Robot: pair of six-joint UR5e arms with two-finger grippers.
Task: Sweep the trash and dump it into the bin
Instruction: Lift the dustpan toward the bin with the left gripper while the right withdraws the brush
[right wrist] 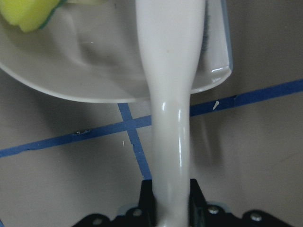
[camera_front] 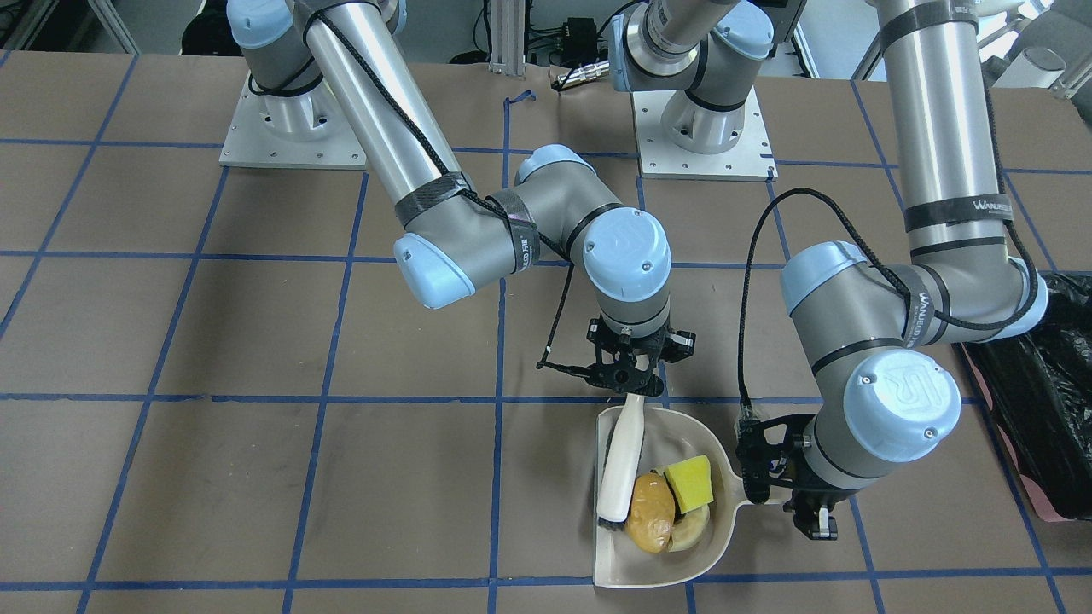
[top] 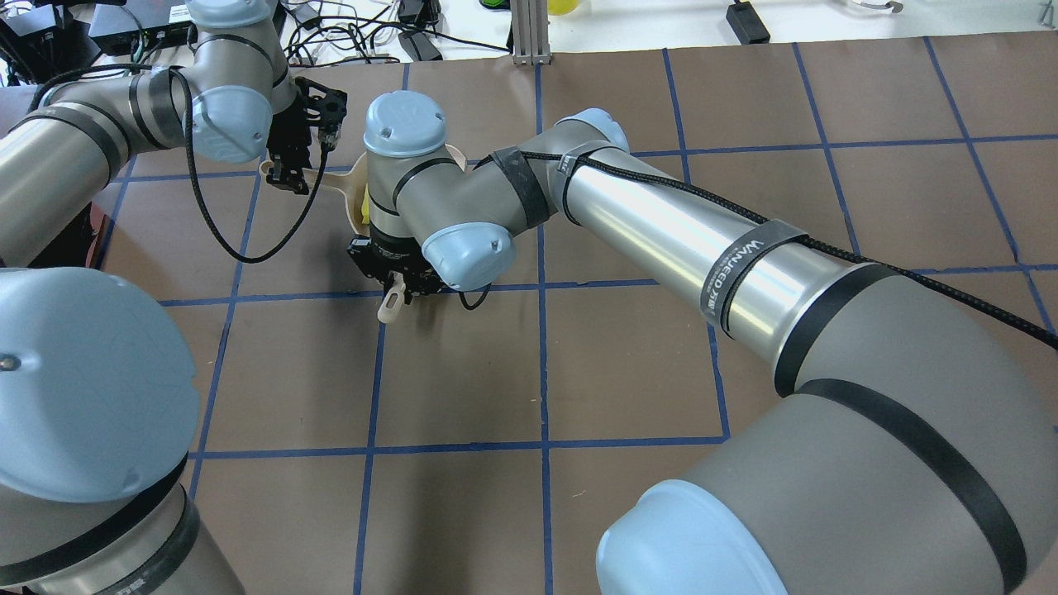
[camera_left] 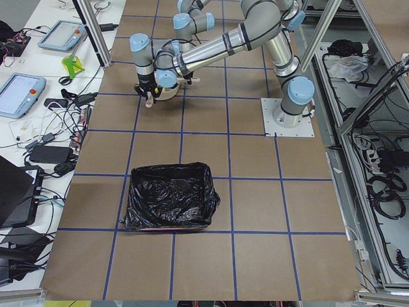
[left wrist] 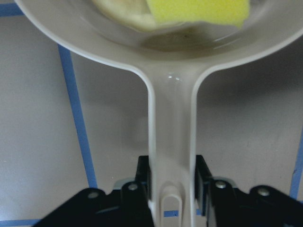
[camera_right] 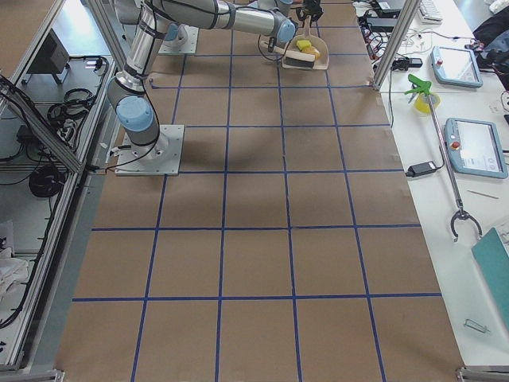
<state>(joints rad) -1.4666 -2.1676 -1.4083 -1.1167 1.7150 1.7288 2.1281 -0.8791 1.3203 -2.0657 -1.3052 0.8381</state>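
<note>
The beige dustpan is held above the table with the trash in it: a golden-brown lump, a yellow sponge wedge and a pale crescent. My left gripper is shut on the dustpan's handle. My right gripper is shut on the white brush's handle. The brush lies in the pan beside the trash. The black-lined bin stands apart, on my left side.
The bin also shows in the exterior left view, about two grid squares from the dustpan. Blue tape lines grid the brown table. Both arm bases are mounted at the table's rear.
</note>
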